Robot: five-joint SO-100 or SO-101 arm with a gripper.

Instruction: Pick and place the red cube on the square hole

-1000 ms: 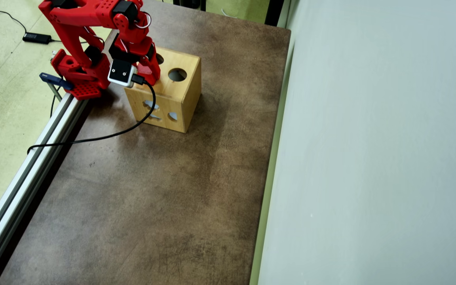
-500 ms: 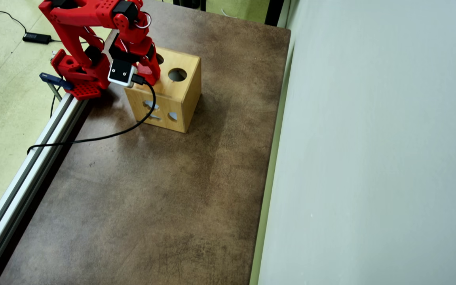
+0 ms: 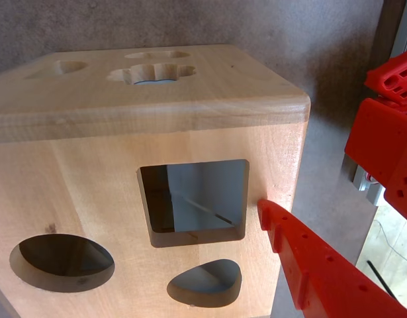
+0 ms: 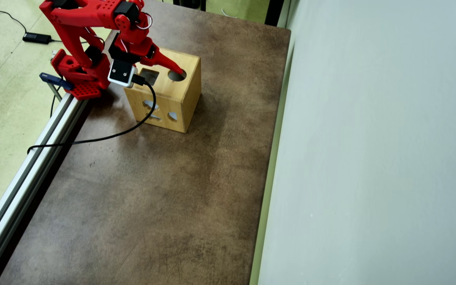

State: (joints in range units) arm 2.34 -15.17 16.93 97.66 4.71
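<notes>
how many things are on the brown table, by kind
wooden shape-sorter box: 1
red robot arm, gripper over the box top: 1
black cable: 1
red cube: 0 in view
total: 3

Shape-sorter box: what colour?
Light natural wood, the shape-sorter box shows best in the wrist view.

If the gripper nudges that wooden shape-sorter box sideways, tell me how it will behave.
The wooden box looks rigid, with thick walls at the square hole. It sits flat on the brown table, so it would probably slide rather than tip or roll. Being hollow, it may be fairly light and shift easily under the gripper.
</notes>
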